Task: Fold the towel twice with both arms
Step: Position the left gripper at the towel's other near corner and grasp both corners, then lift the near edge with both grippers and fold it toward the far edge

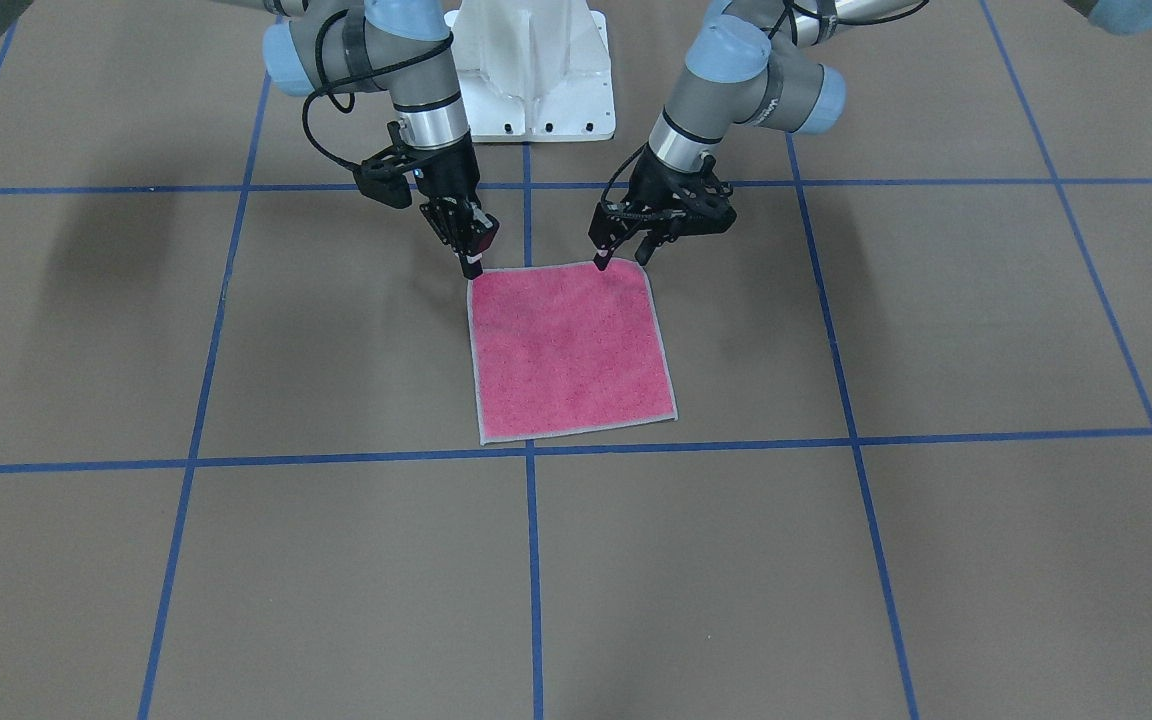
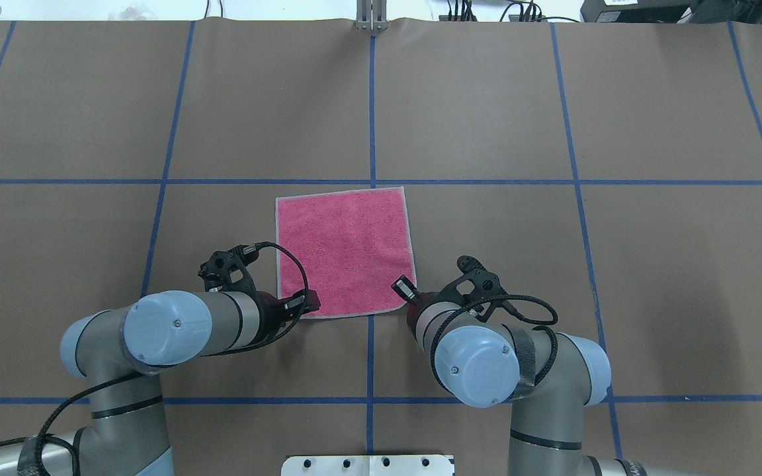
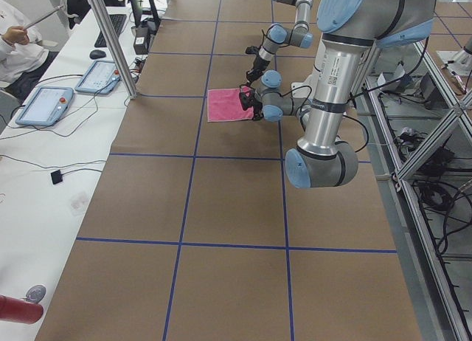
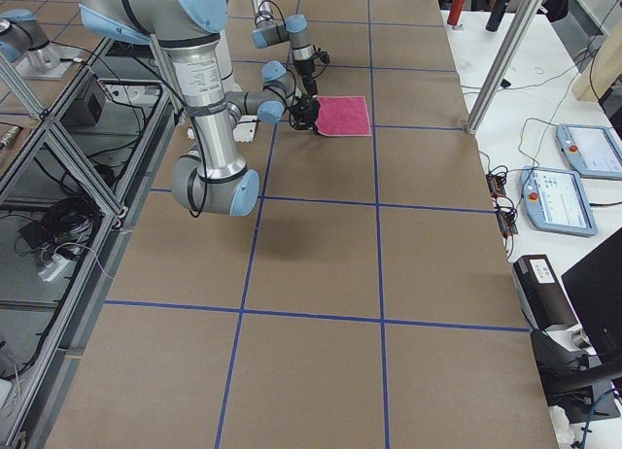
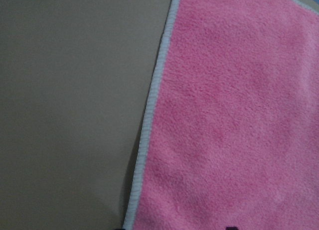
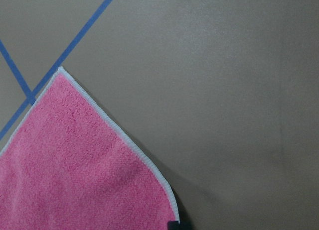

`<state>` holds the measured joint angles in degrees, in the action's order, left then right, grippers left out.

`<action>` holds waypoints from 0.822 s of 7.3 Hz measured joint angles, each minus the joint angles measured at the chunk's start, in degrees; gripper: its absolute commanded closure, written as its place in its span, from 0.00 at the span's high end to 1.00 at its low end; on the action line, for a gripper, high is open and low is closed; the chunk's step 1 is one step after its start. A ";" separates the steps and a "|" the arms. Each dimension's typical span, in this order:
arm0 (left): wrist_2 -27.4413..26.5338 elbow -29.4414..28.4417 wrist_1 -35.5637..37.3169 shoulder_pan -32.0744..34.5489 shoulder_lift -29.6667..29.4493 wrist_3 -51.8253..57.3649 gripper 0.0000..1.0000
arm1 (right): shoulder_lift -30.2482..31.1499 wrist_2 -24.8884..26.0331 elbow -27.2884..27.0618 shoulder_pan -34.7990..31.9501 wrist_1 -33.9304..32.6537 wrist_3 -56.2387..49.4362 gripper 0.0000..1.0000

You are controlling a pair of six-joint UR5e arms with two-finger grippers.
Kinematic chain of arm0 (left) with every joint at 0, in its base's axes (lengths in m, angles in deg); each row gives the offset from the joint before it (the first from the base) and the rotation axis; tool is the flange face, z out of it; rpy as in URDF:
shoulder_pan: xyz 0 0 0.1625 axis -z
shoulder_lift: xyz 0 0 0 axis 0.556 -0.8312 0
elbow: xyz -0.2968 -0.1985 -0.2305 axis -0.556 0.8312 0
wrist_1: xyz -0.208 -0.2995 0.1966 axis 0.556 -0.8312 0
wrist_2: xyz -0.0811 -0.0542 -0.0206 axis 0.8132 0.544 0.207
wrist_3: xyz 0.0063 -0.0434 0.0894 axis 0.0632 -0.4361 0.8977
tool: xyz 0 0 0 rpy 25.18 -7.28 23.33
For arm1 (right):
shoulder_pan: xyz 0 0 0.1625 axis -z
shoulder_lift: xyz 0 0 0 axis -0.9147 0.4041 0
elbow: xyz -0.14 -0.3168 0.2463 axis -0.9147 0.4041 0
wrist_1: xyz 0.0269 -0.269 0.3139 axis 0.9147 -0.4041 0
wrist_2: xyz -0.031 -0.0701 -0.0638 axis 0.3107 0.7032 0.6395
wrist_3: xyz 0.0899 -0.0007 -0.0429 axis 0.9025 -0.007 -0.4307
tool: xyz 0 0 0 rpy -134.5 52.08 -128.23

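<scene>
The towel point(image 1: 571, 350) lies flat on the brown table, pink face up, with a light grey border; it also shows in the overhead view point(image 2: 344, 248). My left gripper point(image 1: 624, 258) is open, its fingertips spread over the towel's near edge by its left corner point(image 2: 308, 302). The left wrist view shows the pink cloth point(image 5: 229, 115) and two separated dark fingertips at the bottom. My right gripper point(image 1: 473, 265) is shut at the towel's near right corner point(image 2: 404, 289). In the right wrist view the corner point(image 6: 75, 170) curves up to one dark tip. The grey face is hidden.
The table point(image 2: 553, 264) is covered in brown paper with a blue tape grid. The white pedestal base point(image 1: 536, 80) stands behind the towel between the arms. Desks with tablets and operators show beyond the far table edge point(image 3: 44, 105).
</scene>
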<state>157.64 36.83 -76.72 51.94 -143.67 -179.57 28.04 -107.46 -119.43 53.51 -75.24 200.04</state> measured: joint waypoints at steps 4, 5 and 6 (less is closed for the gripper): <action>-1.46 0.21 -0.08 0.14 -0.74 -0.09 0.56 | -0.07 0.00 -0.18 -0.05 0.00 0.00 0.00; -1.46 0.42 -0.10 0.17 -0.73 0.19 0.56 | -0.07 0.00 -0.26 -0.08 0.00 0.00 0.00; -1.33 0.67 -0.10 0.25 -0.73 0.38 0.56 | -0.04 0.00 -0.26 -0.11 0.00 0.00 0.00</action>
<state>156.31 37.51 -76.83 52.19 -144.40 -179.19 28.00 -107.46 -119.69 53.40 -75.24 200.04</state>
